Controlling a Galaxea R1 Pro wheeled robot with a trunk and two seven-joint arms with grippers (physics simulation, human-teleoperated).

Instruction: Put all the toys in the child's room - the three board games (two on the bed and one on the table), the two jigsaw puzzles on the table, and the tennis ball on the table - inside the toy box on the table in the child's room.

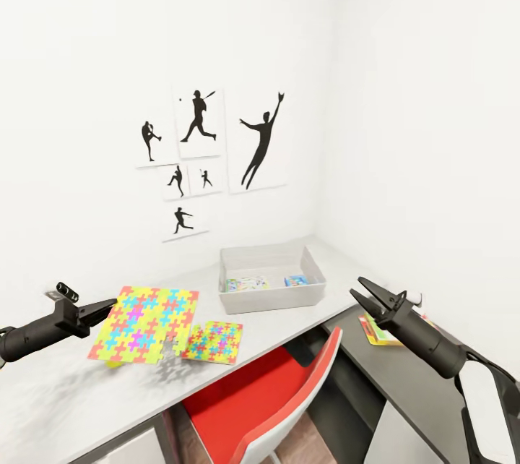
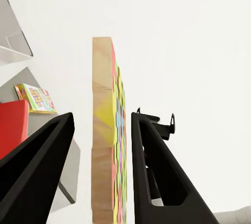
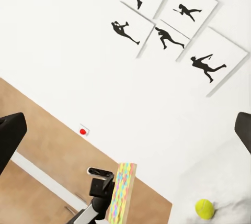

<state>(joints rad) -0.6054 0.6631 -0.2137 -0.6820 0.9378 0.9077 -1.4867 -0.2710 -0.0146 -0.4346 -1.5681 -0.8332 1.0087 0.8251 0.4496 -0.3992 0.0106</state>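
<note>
Toy box (image 1: 272,299) sits at centre of the head view, on the pale bench (image 1: 65,392) near the wall corner. Inside it we see two printed game boxes, one pale (image 1: 246,283) and one blue (image 1: 295,280); their lettering is too small for us to read. A third game box (image 1: 378,333) lies at right on the dark lower section, mostly hidden behind the right end effector (image 1: 369,295), so we make out just a green, red and yellow edge.

At lower left of the head view the large jigsaw puzzle (image 1: 146,316) is lifted and tilted, with its shadow on the bench beneath. The left end effector (image 1: 108,303) meets its left edge. In the left wrist view we see the puzzle (image 2: 107,130) edge-on between the two black fingers (image 2: 151,166), one of which lies against its coloured face while the other stands a little apart; we judge it gripped. The smaller puzzle (image 1: 213,342) lies flat on the bench just beside the large one's lower right corner.

The right end effector hangs at right with its jaws spread and nothing between them. In the right wrist view the tennis ball (image 3: 204,209) rests at lower right on the bench, and the held puzzle (image 3: 122,192) shows edge-on at bottom centre. A red chair (image 1: 267,392) is cut off at the bottom edge of the head view. Baseball silhouettes (image 1: 209,153) hang on the wall.
</note>
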